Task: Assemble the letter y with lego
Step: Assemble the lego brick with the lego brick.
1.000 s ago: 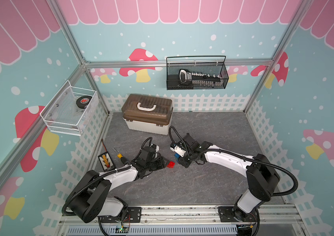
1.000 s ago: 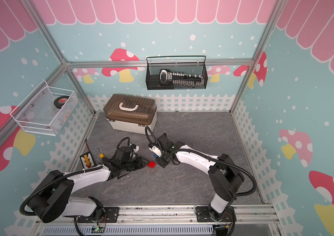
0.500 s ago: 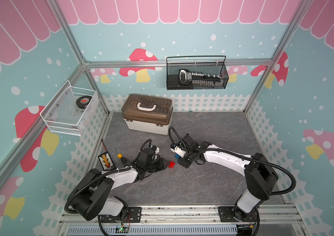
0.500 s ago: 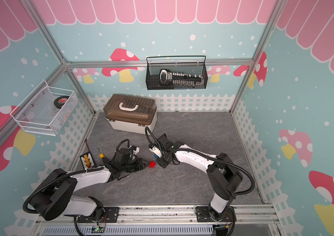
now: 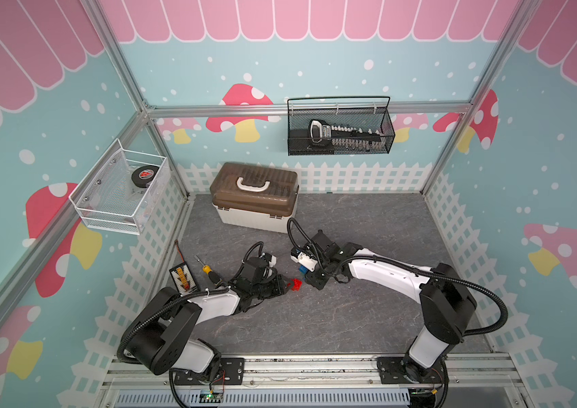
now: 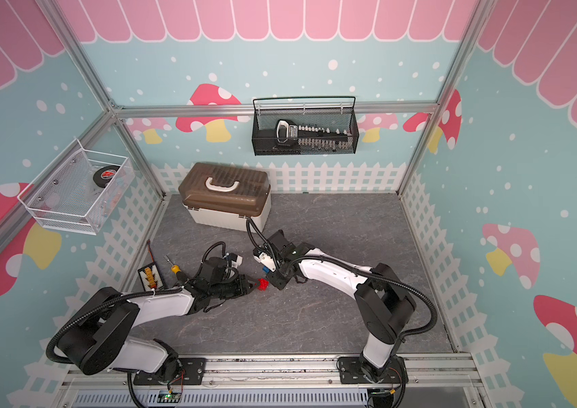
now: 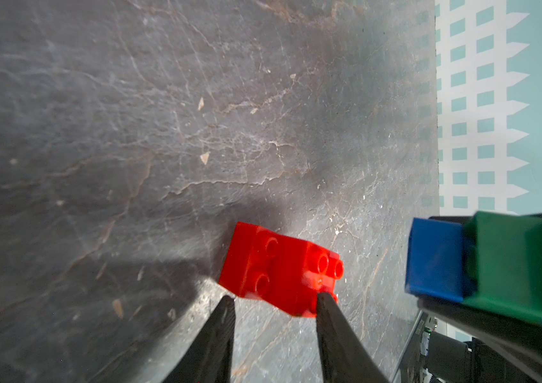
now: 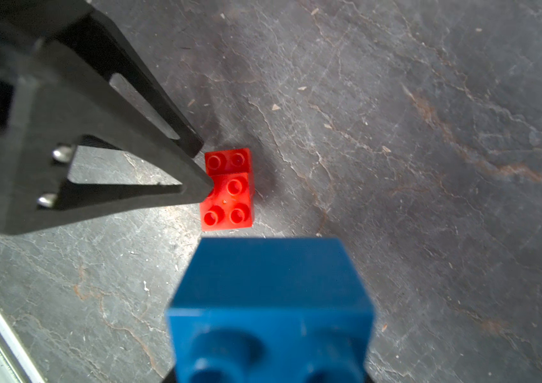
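Observation:
Two joined red lego bricks (image 5: 295,283) (image 6: 262,283) lie on the grey floor between my arms. My left gripper (image 7: 276,296) is low at them with its jaws apart. One fingertip (image 7: 324,300) touches the end of the red bricks (image 7: 279,275), the other stands just short of them. My right gripper (image 5: 310,277) hovers close by to the right. It is shut on a blue brick (image 8: 269,298) joined to a dark green bar (image 7: 511,262). Its fingers are hidden behind that piece in the right wrist view. The finished letter y is not in view.
A yellow-handled screwdriver (image 5: 206,269) and a small bit holder (image 5: 183,279) lie left of my left arm. At the back stands a brown-lidded case (image 5: 255,201). A white wire basket (image 5: 121,194) and a black mesh basket (image 5: 340,130) hang on the walls.
My left gripper has moved right up to the red bricks and its jaws have narrowed a little. The right arm has moved slightly left with its blue and green piece.

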